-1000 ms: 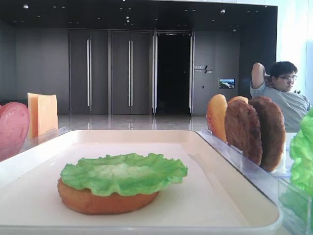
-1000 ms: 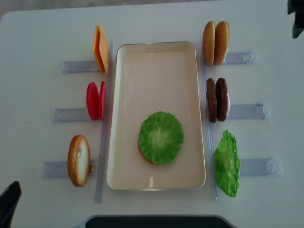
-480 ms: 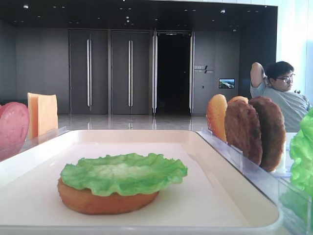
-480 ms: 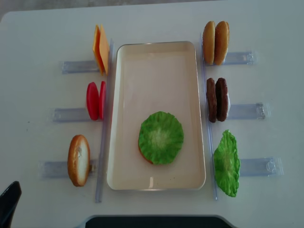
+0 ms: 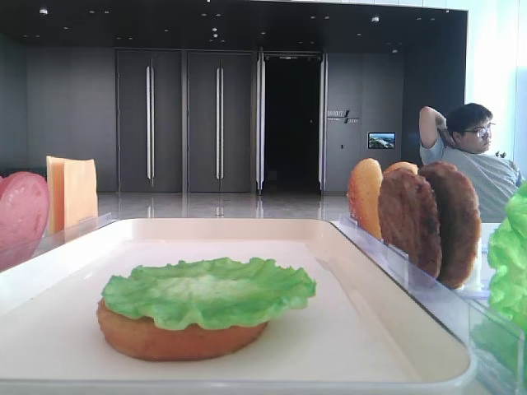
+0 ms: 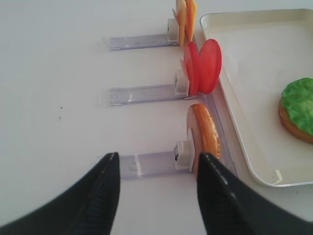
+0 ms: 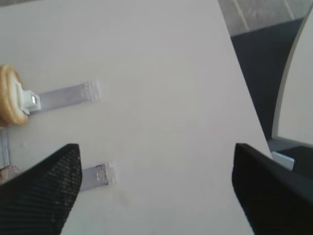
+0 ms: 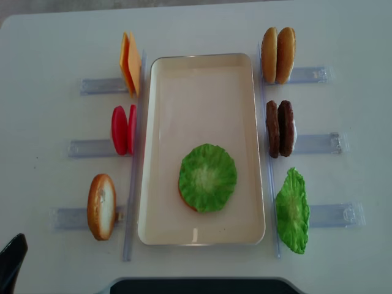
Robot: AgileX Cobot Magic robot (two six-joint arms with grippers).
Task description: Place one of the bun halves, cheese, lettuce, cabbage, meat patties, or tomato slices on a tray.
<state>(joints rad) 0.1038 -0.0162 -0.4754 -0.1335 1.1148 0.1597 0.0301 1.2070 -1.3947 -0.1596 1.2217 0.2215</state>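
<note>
A cream tray (image 8: 202, 79) lies mid-table. On it, a lettuce leaf (image 8: 207, 177) covers a bun half (image 5: 177, 341). Left of the tray stand cheese (image 8: 130, 71), tomato slices (image 8: 123, 130) and a bun half (image 8: 101, 206). To its right are two bun halves (image 8: 278, 55), meat patties (image 8: 280, 128) and another lettuce leaf (image 8: 292, 210). Cabbage is out of view. My left gripper (image 6: 157, 164) is open and empty, just short of the left bun half (image 6: 205, 132). My right gripper (image 7: 156, 156) is open over bare table, right of the holders.
Clear plastic holders (image 8: 92, 86) run outward from each food stack on both sides. The table's right edge (image 7: 244, 98) is close to the right gripper. A dark panel (image 8: 196, 286) sits at the near table edge. A seated person (image 5: 473, 156) is in the background.
The dark piece of the right arm at the top right corner of the overhead view has gone out of view. The food and tray have not moved.
</note>
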